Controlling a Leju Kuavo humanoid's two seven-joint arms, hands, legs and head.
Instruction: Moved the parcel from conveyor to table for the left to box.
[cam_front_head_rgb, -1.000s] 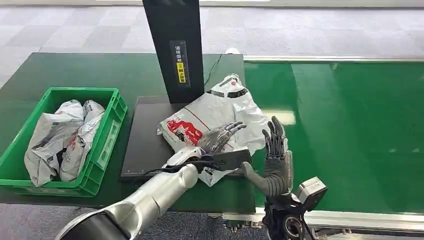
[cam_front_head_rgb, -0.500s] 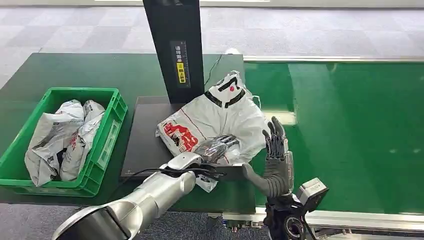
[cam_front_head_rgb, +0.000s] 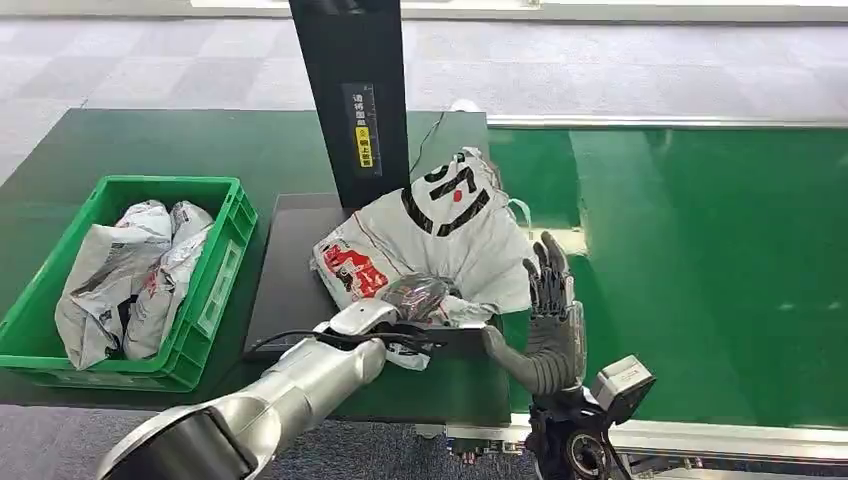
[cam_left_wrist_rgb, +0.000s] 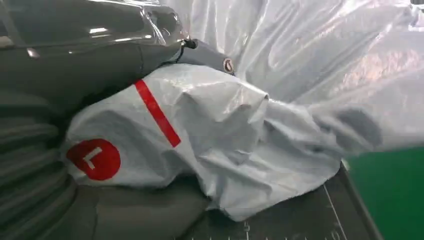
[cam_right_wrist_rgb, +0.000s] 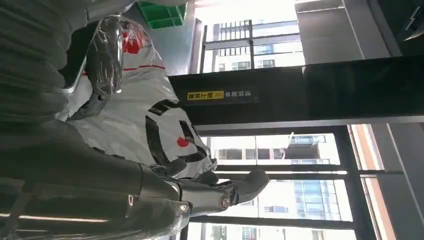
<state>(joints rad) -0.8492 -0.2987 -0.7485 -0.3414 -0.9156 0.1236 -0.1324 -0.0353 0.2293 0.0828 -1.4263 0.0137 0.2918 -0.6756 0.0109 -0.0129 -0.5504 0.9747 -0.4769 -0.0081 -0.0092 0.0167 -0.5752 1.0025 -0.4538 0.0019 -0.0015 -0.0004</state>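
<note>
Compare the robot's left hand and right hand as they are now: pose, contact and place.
The left hand has its fingers curled into the white parcel, gripping its crumpled plastic; the right hand stands upright, fingers spread, holding nothing. The left hand lies low over the black plate on the table; the right hand is beside the parcel's edge, at the border of the green conveyor. Both are grey and close to the same parcel.

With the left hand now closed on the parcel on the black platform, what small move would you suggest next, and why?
Probably lift the parcel a little and carry it left toward the green crate. The left hand grips its near edge, its far end already tilts up against the black column, and the right hand stands open beside it.
</note>
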